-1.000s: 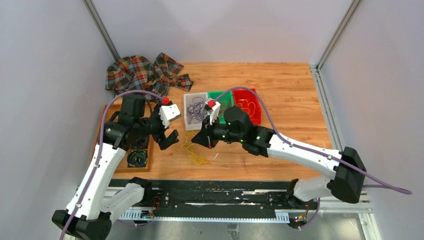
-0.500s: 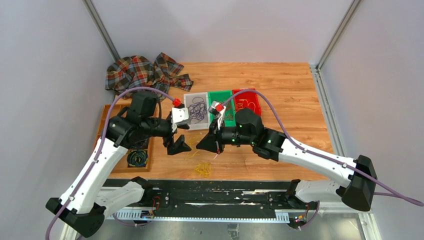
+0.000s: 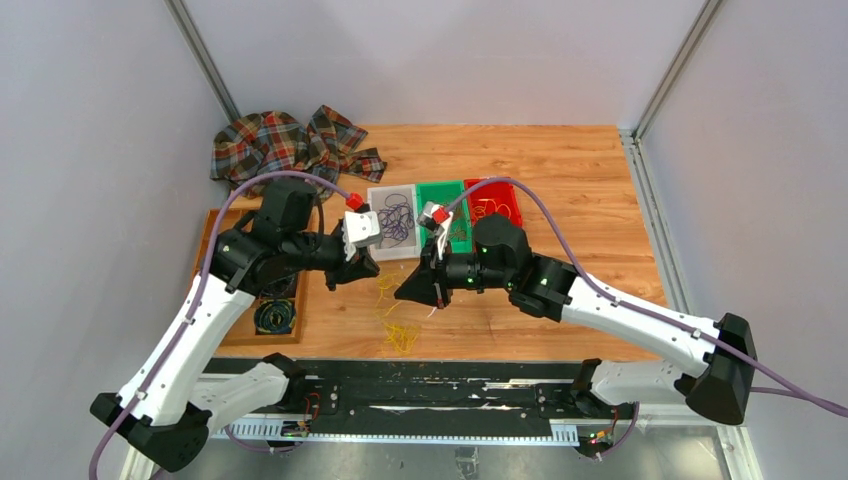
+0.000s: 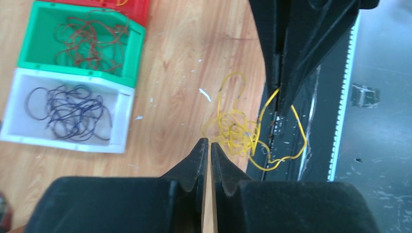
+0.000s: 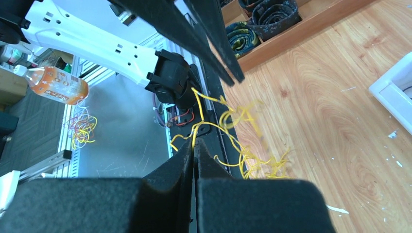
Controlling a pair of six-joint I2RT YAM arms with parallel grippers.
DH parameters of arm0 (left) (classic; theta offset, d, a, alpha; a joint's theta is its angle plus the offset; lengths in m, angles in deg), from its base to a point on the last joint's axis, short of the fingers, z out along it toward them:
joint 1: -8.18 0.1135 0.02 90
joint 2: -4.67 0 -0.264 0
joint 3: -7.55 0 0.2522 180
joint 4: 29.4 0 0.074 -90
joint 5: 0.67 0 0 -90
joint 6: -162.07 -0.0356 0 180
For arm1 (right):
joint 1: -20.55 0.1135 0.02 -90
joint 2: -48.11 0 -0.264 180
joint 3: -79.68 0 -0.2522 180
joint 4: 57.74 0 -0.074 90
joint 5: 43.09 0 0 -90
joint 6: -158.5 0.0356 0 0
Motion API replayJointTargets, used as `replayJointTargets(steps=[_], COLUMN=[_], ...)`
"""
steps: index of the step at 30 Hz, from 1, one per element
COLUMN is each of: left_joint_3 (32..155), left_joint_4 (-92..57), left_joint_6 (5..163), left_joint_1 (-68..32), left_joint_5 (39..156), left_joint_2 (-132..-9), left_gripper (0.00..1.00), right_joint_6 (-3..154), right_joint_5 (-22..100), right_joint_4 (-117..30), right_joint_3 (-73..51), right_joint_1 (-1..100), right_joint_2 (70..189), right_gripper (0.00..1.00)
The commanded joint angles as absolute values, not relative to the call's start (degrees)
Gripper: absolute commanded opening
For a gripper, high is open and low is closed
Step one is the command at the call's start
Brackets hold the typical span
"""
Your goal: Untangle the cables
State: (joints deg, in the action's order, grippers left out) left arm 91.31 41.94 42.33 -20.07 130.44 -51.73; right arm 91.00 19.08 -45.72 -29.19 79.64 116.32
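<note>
Left gripper [image 4: 206, 141]: the fingers are drawn together to a thin slit. The tips point toward 3 o'clock and sit at the edge of the yellow bunch. Whether a strand is pinched between them, I cannot tell.
Right gripper [image 5: 194, 144]: the fingers are pressed together on one yellow strand, which comes out between the tips. It points toward 9 o'clock and faces the left gripper, close to it but apart.
Yellow cables [image 4: 236, 136]: a loose, loopy bunch between and under the two grippers. It reaches toward 6 o'clock, to the near edge of the table [image 3: 560, 180].
Purple cables [image 4: 68, 109]: they lie inside the white bin [image 4: 125, 119], at 12 o'clock from the grippers.
Red-brown cables [image 4: 87, 41]: they lie inside the green bin [image 4: 137, 53], which touches the white bin on its 3 o'clock side.
Red bin [image 4: 138, 12]: it stands next to the green one, further toward 3 o'clock.
Wooden tray [image 5: 311, 26]: it is at 9 o'clock, under the left arm, with dark coiled cords [image 5: 243, 39] in its compartments.
Plaid cloth [image 3: 280, 148]: it lies crumpled at 11 o'clock, in the far left corner.
</note>
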Motion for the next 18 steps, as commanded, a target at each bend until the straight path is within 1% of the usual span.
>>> replayJointTargets(steps=[1, 3, 8, 9, 10, 12, 13, 14, 15, 16, 18], left_joint_3=[96.14, 97.72, 100.01, 99.52, 98.71, 96.95, 96.34, 96.02, 96.04, 96.28, 97.00], left_joint_4=[42.00, 42.03, 42.34, 42.37, 42.38, 42.41, 42.68, 43.28, 44.00, 44.50, 44.57], left_joint_6=[44.01, 45.27, 47.59, 47.67, 47.64, 47.21, 46.58, 45.46, 44.38, 43.81, 43.97], left_joint_1=[-20.30, -20.32, -20.29, -20.29, -20.29, -20.29, -20.34, -20.49, -20.76, -20.92, -21.00], left_joint_5=[124.32, 122.17, 121.16, 121.90, 122.72, 125.21, 126.76, 128.30, 129.32, 129.97, 131.19], left_joint_2=[-51.55, -51.41, -50.74, -50.59, -50.52, -50.67, -50.81, -50.93, -51.37, -51.85, -52.92], left_gripper=[0.06, 0.01, 0.01, 0.04, 0.14, 0.48, 0.60, 0.70, 0.77, 0.80, 0.81], right_joint_6=[89.18, 88.98, 89.14, 89.21, 89.23, 89.37, 89.46, 89.35, 89.33, 89.14, 88.85], right_joint_5=[21.61, 24.10, 26.72, 26.59, 26.16, 25.18, 24.52, 23.91, 23.34, 22.75, 21.86], right_joint_4=[-43.86, -42.93, -42.19, -42.36, -42.36, -42.35, -42.32, -42.37, -42.29, -42.24, -41.97], right_joint_3=[-28.97, -29.52, -30.96, -31.00, -30.91, -30.20, -29.87, -29.42, -28.96, -28.47, -27.61], right_joint_1=[78.35, 77.85, 76.74, 76.71, 76.63, 76.64, 76.67, 76.63, 76.62, 76.62, 76.64], right_joint_2=[113.53, 112.19, 109.59, 109.44, 109.49, 109.82, 110.13, 110.42, 110.75, 111.09, 111.80], right_gripper=[0.01, 0.01, 0.01, 0.01, 0.01, 0.01, 0.01, 0.01, 0.01, 0.01, 0.01])
